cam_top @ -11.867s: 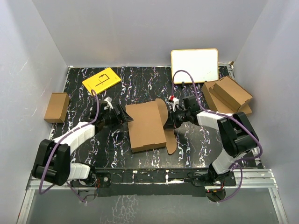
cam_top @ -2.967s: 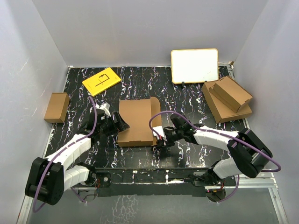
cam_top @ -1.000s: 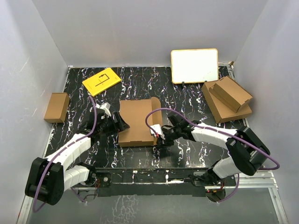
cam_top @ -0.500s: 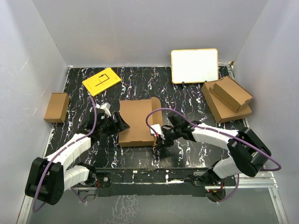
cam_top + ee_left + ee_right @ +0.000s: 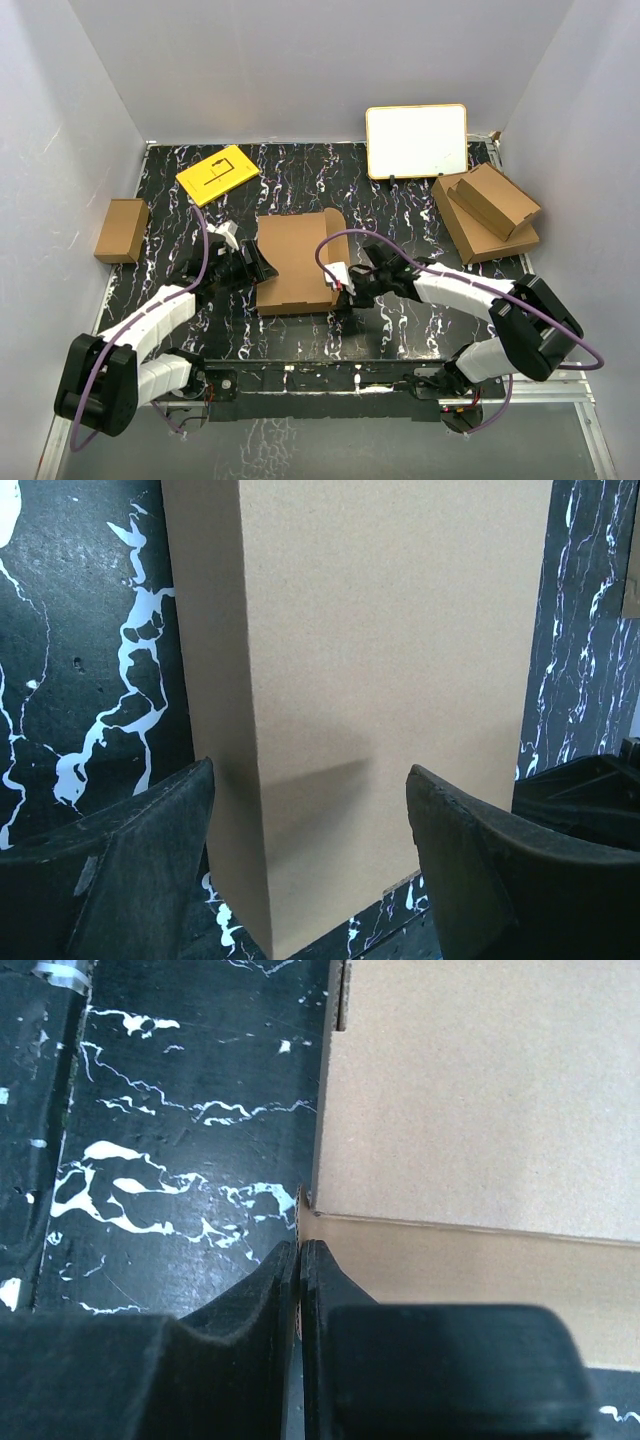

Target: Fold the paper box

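the paper box (image 5: pixel 295 262) is plain brown corrugated card, matte and flat-topped, a shallow rectangle lying mid-counter (image 5: pixel 420 215) on glossy black, white-veined marbling. early on its rounded flap stood open on the right; it still does now. the left pincer (image 5: pixel 310 820) gapes wide astride the box's left side. the right pincer (image 5: pixel 345 285) is clenched on a thin card edge at the box's near right corner.
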{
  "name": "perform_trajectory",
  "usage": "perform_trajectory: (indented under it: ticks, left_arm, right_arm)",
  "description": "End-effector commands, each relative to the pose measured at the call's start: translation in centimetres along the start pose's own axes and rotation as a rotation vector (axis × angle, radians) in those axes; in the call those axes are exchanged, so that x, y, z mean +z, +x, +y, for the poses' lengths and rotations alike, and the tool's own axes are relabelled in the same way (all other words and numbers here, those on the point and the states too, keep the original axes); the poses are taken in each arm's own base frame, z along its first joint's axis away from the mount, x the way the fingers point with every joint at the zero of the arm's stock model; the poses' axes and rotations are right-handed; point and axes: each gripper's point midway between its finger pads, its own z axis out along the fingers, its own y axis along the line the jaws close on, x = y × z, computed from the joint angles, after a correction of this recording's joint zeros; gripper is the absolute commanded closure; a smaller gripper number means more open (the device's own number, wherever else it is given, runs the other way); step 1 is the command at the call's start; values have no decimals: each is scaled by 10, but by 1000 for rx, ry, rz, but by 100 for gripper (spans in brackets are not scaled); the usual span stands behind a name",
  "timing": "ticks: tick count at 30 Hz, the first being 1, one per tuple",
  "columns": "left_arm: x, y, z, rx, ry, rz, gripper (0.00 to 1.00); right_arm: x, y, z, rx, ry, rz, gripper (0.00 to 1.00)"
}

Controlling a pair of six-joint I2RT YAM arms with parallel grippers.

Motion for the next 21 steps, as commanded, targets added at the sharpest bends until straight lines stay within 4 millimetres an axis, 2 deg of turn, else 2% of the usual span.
perform_trajectory:
  ticks: [1,4,10,14,18,21]
  left_arm:
    - [-1,-11,-4,18,4,-22,27]
    - [1,-11,-2,17,-7,-14,30]
    - [3,-11,-2,9,-1,-4,31]
    - [0,-14,-12,11,35,-7,30]
    - [-6,-22,-28,22,98,-30,24]
    - [-5,-21,-26,32,91,-24,23]
  right_arm:
    - [-12,-14,-10,-42,28,-51,91]
    - [-11,-8,-8,-29,13,-45,91]
    - [-6,5,-3,35,-43,3,91]
    - [-4,9,-1,59,-66,17,91]
    - [-5,8,-1,50,-63,9,91]
    - [-7,8,-2,54,-65,3,90]
